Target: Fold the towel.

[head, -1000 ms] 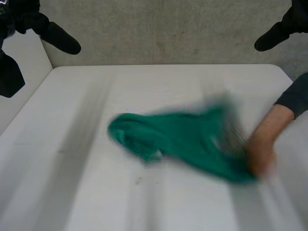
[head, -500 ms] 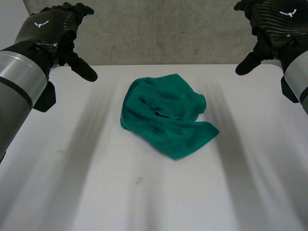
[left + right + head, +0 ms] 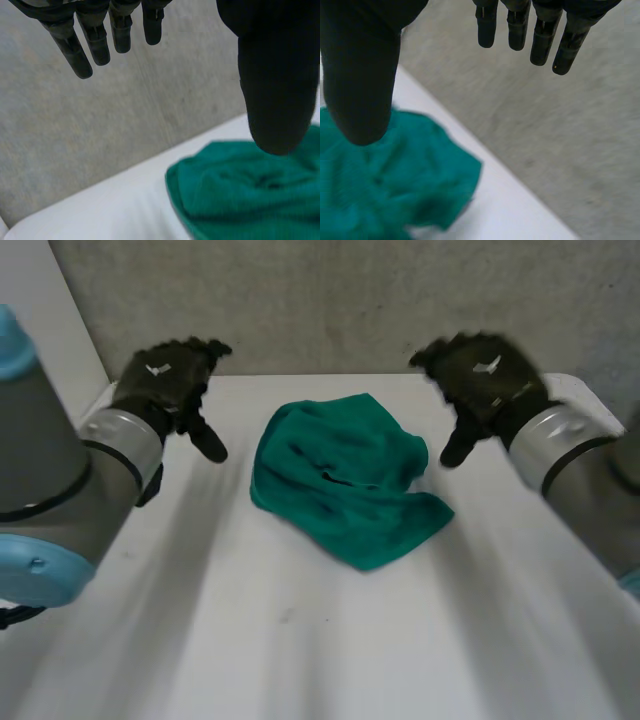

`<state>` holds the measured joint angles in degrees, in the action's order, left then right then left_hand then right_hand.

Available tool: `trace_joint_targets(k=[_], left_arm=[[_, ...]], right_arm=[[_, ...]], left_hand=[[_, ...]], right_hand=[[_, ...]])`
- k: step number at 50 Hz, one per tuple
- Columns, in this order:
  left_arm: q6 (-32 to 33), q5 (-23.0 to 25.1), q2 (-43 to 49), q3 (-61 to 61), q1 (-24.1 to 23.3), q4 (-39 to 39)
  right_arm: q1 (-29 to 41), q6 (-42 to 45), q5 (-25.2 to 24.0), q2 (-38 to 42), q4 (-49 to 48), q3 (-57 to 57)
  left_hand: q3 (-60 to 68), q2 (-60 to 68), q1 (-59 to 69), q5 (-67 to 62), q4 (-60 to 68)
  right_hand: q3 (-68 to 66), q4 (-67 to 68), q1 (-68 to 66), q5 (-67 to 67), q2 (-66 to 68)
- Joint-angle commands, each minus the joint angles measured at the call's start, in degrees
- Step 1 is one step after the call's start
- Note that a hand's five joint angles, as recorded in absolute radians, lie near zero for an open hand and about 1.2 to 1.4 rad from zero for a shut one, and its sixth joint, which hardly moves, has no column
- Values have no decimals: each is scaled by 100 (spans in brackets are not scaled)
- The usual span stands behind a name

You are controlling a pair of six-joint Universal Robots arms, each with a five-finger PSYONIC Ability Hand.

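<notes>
A green towel [image 3: 345, 478] lies crumpled in a heap near the middle of the white table [image 3: 300, 640]. My left hand [image 3: 165, 380] hovers open to the towel's left, apart from it, fingers relaxed and thumb pointing down. On the other side my right hand [image 3: 480, 375] hovers open too, clear of the cloth. In the left wrist view the towel [image 3: 250, 195] lies below the thumb [image 3: 277, 85], with the fingers [image 3: 95, 37] spread straight. From the right wrist the towel [image 3: 385, 185] sits under the thumb [image 3: 362, 75], the fingers [image 3: 540, 30] straight.
A grey wall [image 3: 350, 300] rises behind the table's far edge. The table's left rim [image 3: 90, 405] runs just beside my left hand. Bare tabletop stretches in front of the towel.
A person's hand that was at the towel a second ago has gone and the towel lies still. Both my arms have come down and inward, towards the towel's sides.
</notes>
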<state>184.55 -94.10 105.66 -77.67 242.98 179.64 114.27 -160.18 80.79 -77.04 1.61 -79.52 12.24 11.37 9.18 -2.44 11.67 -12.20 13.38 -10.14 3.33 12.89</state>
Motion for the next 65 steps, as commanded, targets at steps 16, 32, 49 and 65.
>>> trace_joint_targets(k=[16, 32, 49, 65], left_arm=[[495, -38, 16, -450, 3, 221], [495, -30, -177, -670, 65, 274], [468, 41, 719, -398, 522, 1671], [-760, 2307, 2318, 41, 224, 1803]], right_arm=[[852, -2264, -55, 3028, 358, 1281], [1010, -1491, 666, 3330, -477, 2257], [992, -339, -301, 497, 780, 2257], [1036, -93, -301, -610, 964, 1897]], left_hand=[[-169, -82, 137, 189, -112], [-219, -132, 87, 239, -163], [-224, -137, 82, 244, -167], [-203, -115, 103, 223, -146]], right_hand=[[-679, 561, -885, 566, 610], [-6780, 6662, -6986, 6667, 6711], [-6780, 6662, -6986, 6667, 6711], [-6780, 6662, -6986, 6667, 6711]])
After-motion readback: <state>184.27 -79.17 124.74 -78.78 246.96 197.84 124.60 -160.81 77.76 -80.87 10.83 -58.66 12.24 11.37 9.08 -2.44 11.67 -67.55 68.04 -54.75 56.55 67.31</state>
